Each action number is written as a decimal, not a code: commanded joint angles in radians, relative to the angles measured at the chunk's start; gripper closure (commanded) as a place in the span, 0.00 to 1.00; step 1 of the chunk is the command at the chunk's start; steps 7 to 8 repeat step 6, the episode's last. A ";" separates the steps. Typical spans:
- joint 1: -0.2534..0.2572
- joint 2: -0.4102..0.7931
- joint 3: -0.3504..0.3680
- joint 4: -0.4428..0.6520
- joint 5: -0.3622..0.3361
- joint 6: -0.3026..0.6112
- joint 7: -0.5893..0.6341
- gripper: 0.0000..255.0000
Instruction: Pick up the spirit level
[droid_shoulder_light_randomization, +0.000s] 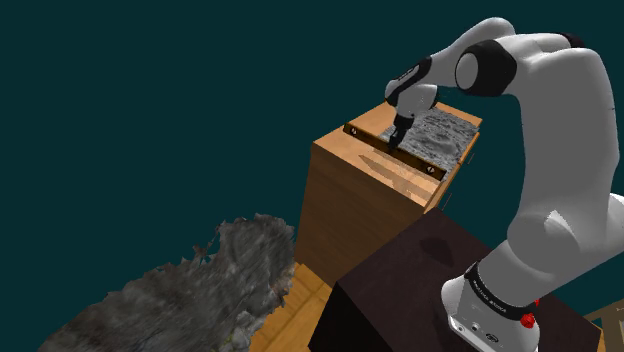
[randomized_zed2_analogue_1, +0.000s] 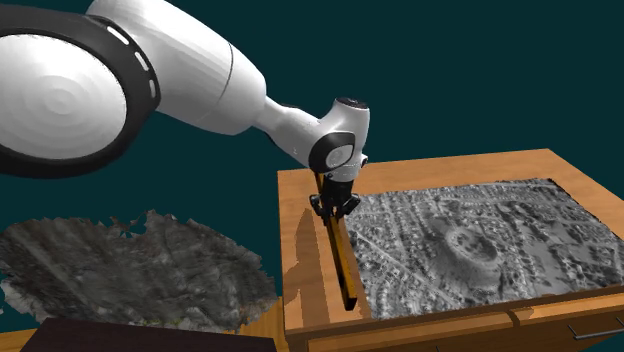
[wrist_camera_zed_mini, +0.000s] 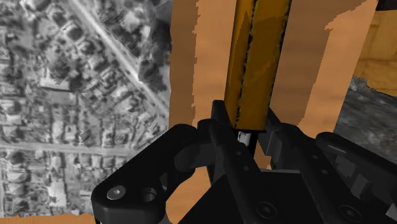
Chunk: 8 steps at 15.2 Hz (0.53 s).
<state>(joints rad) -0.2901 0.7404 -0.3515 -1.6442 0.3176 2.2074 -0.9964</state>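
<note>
Hand (wrist_camera_zed_mini: 245, 132) clenched on middle of orange-brown spirit level (wrist_camera_zed_mini: 257, 57), which extends along wooden table (randomized_zed2_analogue_1: 300, 255) beside grey patterned sheet (randomized_zed2_analogue_1: 470, 240).

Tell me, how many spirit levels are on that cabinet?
1. The spirit level lies on the wooden cabinet, beside the grey patterned sheet, its middle clasped by the gripper.

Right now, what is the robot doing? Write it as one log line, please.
gripper: shut on spirit level, at its middle | level: orange-brown, over wooden cabinet top, beside grey patterned sheet | lifted: cannot tell
</note>
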 joint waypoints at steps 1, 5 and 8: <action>0.004 -0.019 -0.005 -0.002 -0.006 -0.016 0.004 1.00; 0.009 -0.047 -0.014 -0.003 -0.016 -0.042 0.009 1.00; 0.009 -0.047 -0.014 -0.003 -0.016 -0.042 0.009 1.00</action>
